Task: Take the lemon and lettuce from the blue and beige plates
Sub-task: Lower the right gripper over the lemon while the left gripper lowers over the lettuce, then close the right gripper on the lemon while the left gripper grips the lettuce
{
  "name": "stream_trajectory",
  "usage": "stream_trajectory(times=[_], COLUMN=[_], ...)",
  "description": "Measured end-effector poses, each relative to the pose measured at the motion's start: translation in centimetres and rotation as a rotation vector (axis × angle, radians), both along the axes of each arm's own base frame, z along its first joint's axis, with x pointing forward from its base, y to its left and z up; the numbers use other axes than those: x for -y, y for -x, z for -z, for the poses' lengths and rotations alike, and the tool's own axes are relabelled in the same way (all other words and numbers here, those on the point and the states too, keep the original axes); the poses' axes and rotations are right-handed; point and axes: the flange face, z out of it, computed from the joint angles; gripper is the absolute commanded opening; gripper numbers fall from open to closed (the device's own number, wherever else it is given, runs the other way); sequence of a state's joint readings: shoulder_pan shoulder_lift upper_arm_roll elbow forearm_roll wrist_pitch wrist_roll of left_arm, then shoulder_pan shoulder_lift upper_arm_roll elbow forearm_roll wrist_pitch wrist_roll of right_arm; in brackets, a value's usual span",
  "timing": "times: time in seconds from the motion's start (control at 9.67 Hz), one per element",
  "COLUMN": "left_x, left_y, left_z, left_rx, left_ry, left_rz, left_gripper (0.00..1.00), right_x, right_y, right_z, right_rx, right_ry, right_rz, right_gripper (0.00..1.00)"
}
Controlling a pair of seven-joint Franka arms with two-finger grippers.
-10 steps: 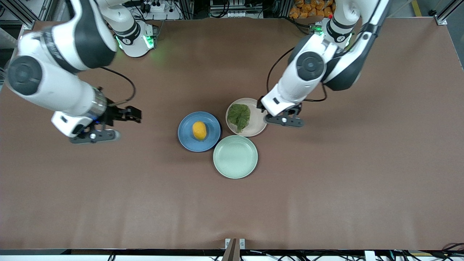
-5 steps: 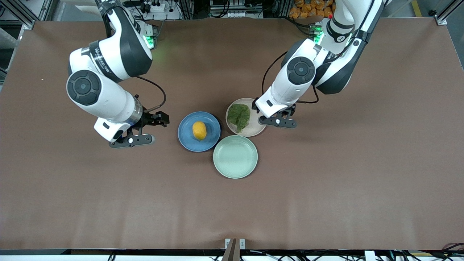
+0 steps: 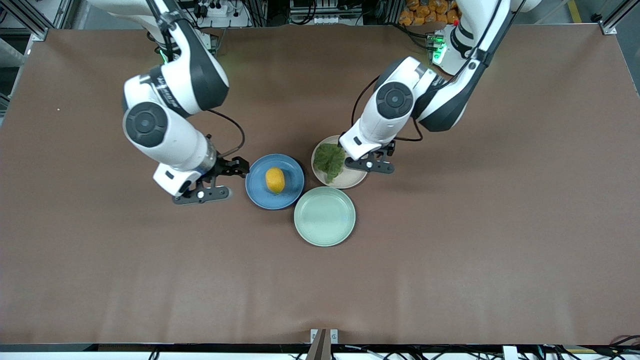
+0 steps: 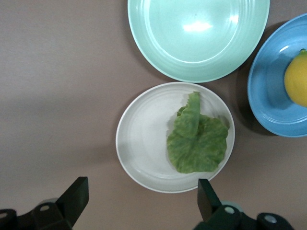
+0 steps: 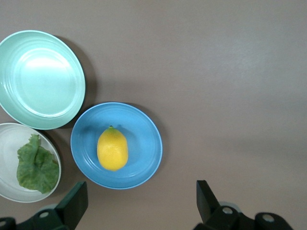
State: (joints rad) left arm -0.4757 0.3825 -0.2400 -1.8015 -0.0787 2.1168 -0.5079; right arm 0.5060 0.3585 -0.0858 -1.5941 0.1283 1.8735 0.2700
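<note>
The lemon [image 3: 275,180] lies on the blue plate [image 3: 255,195]. The lettuce [image 3: 329,161] lies on the beige plate [image 3: 354,177], which sits just beside the blue plate. My right gripper [image 3: 212,184] is open and empty, over the table beside the blue plate toward the right arm's end. Its wrist view shows the lemon [image 5: 112,148] on the blue plate [image 5: 144,143] ahead of the open gripper [image 5: 140,191]. My left gripper [image 3: 371,162] is open and empty over the beige plate's edge. Its wrist view shows the lettuce [image 4: 197,141] on the beige plate [image 4: 129,143] ahead of the open gripper [image 4: 141,191].
An empty mint-green plate [image 3: 325,216] sits nearer the front camera, touching both other plates. It also shows in the left wrist view [image 4: 144,28] and in the right wrist view [image 5: 43,76]. Bare brown table lies all around the plates.
My right gripper has swung in from the right arm's end of the table to beside the blue plate. My left gripper has shifted a little onto the beige plate's edge. Both stay open.
</note>
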Motion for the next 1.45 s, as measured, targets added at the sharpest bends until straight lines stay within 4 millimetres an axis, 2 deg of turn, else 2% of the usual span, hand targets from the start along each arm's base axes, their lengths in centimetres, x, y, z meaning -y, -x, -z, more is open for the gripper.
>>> stream_trajectory(times=[0.41, 0.72, 1.03, 1.24, 1.45], left_x=[2.8, 4.5, 6.5, 7.2, 7.4], left_y=[1.0, 2.1, 2.5, 2.8, 2.8], left_z=[3.5, 5.5, 8.3, 10.7, 12.2], left_rx=[0.014, 0.011, 0.007, 0.025, 0.024], left_ry=[0.024, 0.028, 0.013, -0.023, -0.042], left_rz=[-0.016, 0.007, 0.05, 0.101, 0.122], left_gripper=[1.0, 1.0, 1.0, 1.0, 1.0], right_x=[-2.5, -4.3, -5.5, -6.5, -7.4], right_y=[0.5, 2.2, 3.9, 5.7, 7.4], right_z=[4.8, 7.3, 10.9, 13.2, 14.8], right_rx=[0.025, 0.024, 0.058, 0.068, 0.055], right_ry=[0.0, 0.008, 0.0, 0.002, 0.013], right_rz=[0.006, 0.013, 0.0, 0.002, 0.0], right_gripper=[1.0, 1.0, 1.0, 1.0, 1.0])
